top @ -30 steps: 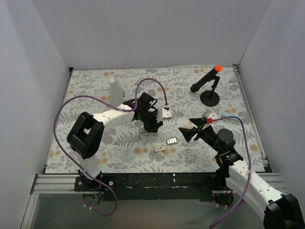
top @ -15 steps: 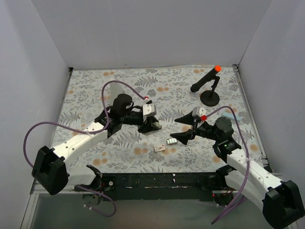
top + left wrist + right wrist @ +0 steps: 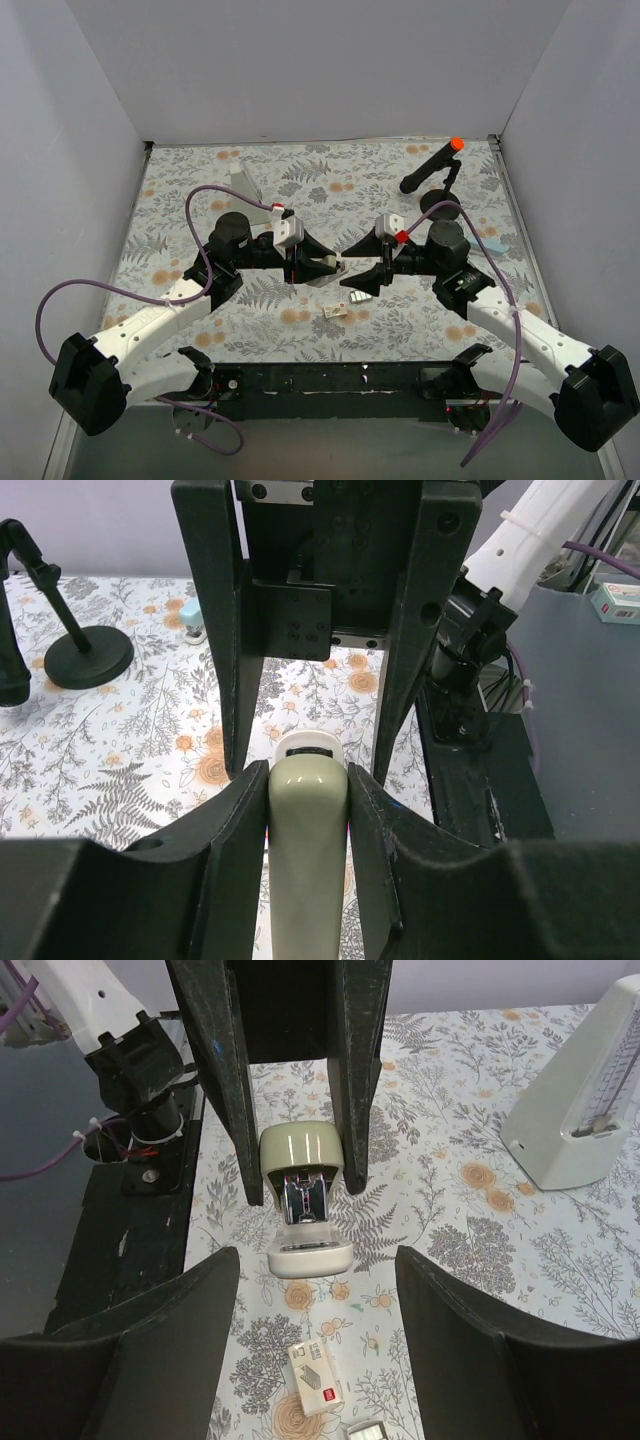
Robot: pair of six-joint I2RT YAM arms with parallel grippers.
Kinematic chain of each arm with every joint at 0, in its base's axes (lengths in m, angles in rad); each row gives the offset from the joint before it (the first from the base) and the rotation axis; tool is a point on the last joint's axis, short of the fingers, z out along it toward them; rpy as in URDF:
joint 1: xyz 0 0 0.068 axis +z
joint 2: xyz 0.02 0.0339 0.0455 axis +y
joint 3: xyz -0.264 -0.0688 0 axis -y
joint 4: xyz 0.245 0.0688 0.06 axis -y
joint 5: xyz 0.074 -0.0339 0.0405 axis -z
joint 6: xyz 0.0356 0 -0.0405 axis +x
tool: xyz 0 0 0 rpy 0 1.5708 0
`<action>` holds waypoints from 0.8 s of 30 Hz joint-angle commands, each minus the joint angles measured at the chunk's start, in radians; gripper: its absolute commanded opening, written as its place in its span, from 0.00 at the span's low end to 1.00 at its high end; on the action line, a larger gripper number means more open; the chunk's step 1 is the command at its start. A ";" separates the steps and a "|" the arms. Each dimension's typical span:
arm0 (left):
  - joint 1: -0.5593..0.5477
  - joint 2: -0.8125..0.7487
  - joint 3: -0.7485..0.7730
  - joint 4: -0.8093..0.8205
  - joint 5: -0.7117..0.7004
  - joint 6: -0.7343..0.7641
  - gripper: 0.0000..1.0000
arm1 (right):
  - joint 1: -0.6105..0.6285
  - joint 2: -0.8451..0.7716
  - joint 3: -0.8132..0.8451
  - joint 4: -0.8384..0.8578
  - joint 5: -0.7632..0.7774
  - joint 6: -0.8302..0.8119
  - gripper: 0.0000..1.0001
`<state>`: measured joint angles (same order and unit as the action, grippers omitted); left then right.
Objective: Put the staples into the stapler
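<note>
Our left hand [image 3: 322, 263] grips the stapler [image 3: 300, 1152], not yet opened for staples, with its end toward our wide, empty right hand [image 3: 349, 268].

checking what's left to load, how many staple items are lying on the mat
2. A small whitish packet lies near the front edge of the mat; a tray piece with silvery strips lies just right of it, farther back. More could be hidden.

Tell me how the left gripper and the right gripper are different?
The left gripper is shut on the stapler; the right gripper is open and holds nothing. The left gripper points right across the table, the right gripper points left, so they face each other. Both are black with two fingers.
</note>
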<state>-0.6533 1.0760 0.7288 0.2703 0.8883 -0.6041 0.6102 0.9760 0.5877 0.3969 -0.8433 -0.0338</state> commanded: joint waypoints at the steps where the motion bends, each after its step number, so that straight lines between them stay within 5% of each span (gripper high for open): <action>1: 0.006 -0.031 -0.006 0.096 0.029 -0.062 0.00 | 0.017 0.020 0.073 -0.013 -0.019 -0.026 0.71; 11: 0.006 -0.037 -0.003 0.067 0.029 -0.034 0.00 | 0.026 0.052 0.106 -0.004 -0.045 -0.017 0.53; 24: 0.006 -0.034 -0.002 0.055 0.044 -0.022 0.00 | 0.026 0.018 0.118 -0.032 -0.016 0.003 0.47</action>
<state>-0.6514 1.0695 0.7258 0.3145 0.9066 -0.6380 0.6308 1.0222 0.6548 0.3580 -0.8707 -0.0372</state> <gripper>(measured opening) 0.332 0.493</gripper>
